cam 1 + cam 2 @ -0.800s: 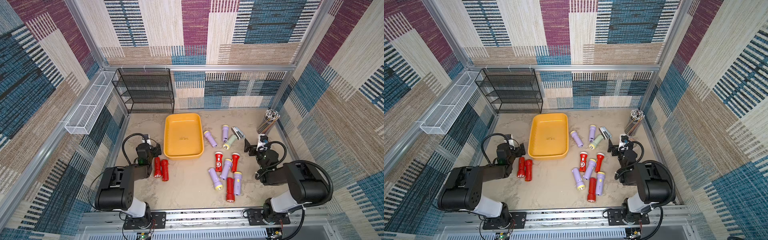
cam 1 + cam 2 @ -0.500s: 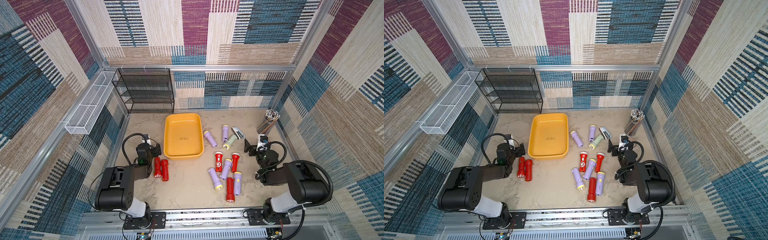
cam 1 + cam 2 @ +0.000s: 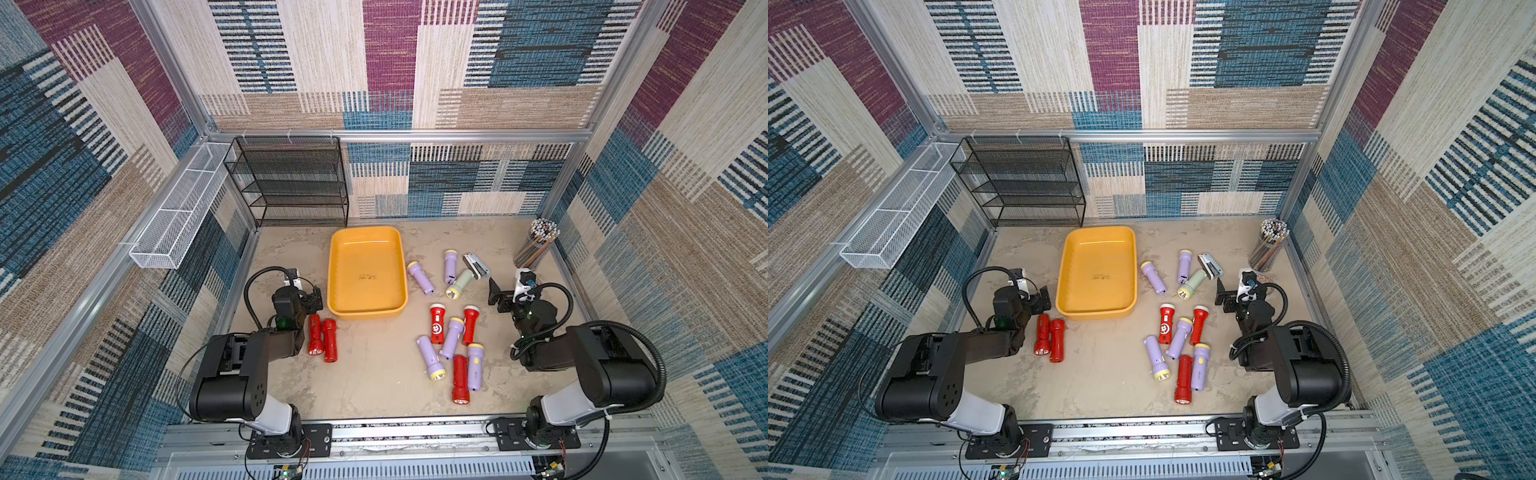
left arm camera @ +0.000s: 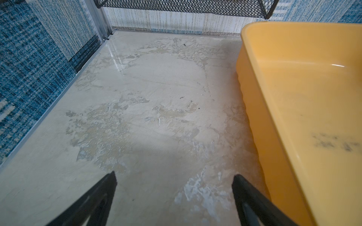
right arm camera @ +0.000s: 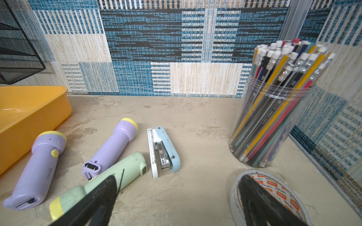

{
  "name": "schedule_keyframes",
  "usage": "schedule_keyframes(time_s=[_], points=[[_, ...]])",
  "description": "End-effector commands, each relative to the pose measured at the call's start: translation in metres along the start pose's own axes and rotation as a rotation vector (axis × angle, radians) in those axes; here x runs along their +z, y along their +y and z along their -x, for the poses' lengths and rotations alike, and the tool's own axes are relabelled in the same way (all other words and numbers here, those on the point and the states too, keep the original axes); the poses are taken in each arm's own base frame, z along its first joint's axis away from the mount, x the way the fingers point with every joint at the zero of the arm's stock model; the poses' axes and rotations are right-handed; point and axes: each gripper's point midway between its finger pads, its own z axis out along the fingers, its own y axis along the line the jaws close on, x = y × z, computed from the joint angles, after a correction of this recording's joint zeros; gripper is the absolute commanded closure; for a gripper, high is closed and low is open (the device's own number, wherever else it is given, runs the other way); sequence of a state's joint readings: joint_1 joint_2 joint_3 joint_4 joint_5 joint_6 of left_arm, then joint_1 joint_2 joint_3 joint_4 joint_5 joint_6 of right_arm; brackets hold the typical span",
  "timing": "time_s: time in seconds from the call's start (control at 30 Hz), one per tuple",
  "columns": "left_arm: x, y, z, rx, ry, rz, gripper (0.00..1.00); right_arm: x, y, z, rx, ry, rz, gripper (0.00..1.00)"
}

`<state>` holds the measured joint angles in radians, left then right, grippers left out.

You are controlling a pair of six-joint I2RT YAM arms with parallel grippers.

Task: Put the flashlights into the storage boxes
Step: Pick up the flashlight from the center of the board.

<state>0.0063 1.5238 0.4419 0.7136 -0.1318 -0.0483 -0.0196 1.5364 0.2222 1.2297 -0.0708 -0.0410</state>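
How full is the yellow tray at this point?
Empty. In both top views the yellow tray shows only a bare floor with a faint dark mark; the flashlights all lie outside on the tabletop.

Flashlights (image 3: pixel 451 337) left and right of tray (image 3: pixel 365 311)

Black boxy arms (image 3: pixel 232 374), white base collars (image 3: pixel 272 415), looping cables (image 3: pixel 266 269) (green light (image 3: pixel 283 322))
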Motion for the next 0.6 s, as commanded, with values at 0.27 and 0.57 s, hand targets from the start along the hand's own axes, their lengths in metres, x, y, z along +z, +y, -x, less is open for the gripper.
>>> schedule_keyframes(time_s=[0.27,0.57], points=[[0.0006,0.0,0.0087,0.019,-0.028,0.003,0.01,0.0005,0.0013,0.0089,0.01,-0.034,0.006,0.0],[0.0004,0.0003,0.0087,0.018,-0.029,0.003,0.02,0.0002,0.0013,0.009,0.01,-0.034,0.007,0.0]])
